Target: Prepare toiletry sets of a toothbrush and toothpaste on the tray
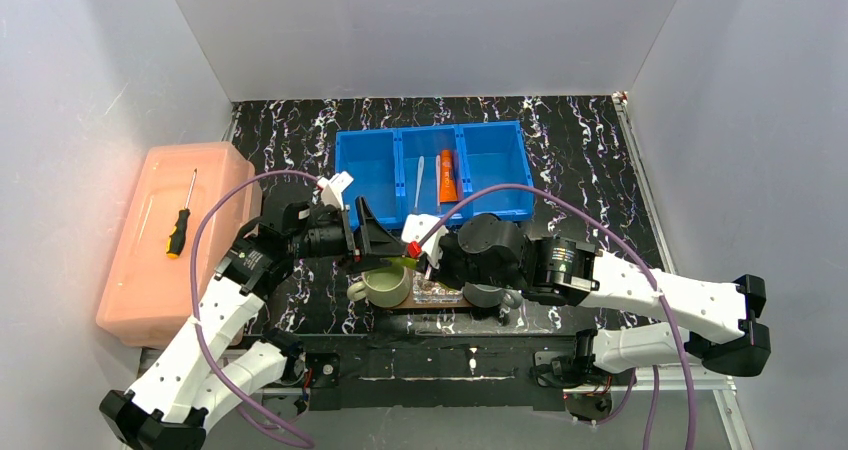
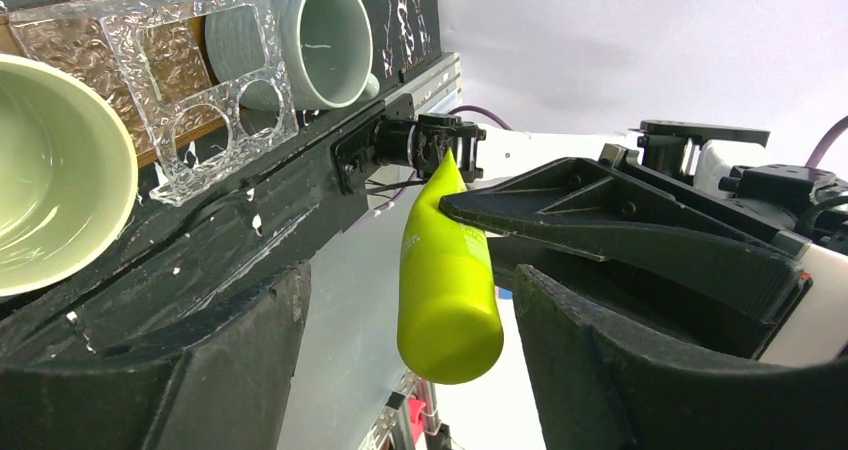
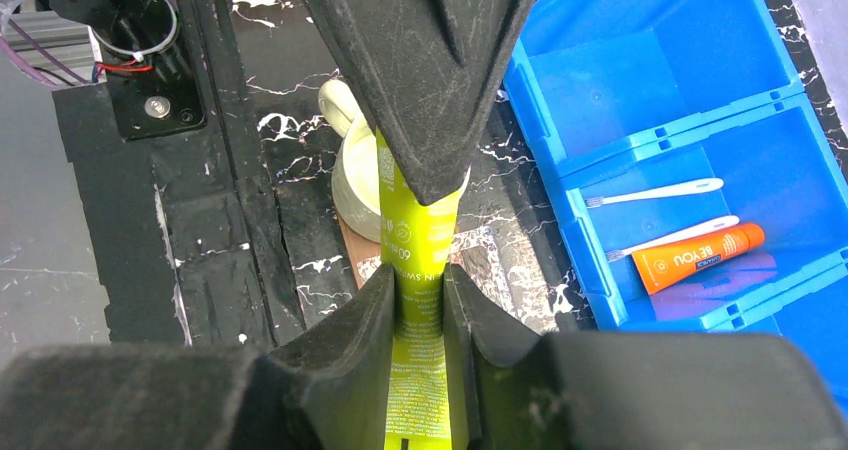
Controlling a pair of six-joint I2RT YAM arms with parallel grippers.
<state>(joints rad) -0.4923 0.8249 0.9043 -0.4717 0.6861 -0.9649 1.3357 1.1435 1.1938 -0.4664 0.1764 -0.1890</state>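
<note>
My right gripper (image 3: 420, 275) is shut on the lime-green tube (image 3: 418, 240), pinching its flat end. The tube's round end hangs between the fingers of my left gripper (image 2: 410, 275), which is open with a gap on each side of the tube (image 2: 447, 280). From above, both grippers (image 1: 388, 250) (image 1: 425, 258) meet over the green mug (image 1: 385, 286) at the left end of the brown tray (image 1: 440, 306). Two pale toothbrushes (image 3: 655, 192) (image 3: 672, 235) and the orange tube (image 3: 700, 257) lie in the blue bin's (image 1: 370, 170) middle compartment.
A grey mug (image 1: 486, 296) stands on the tray's right part, with a clear plastic holder (image 2: 190, 90) between the mugs. A pink box (image 1: 150, 260) with a screwdriver (image 1: 180, 225) on it sits at the left. White walls close in three sides.
</note>
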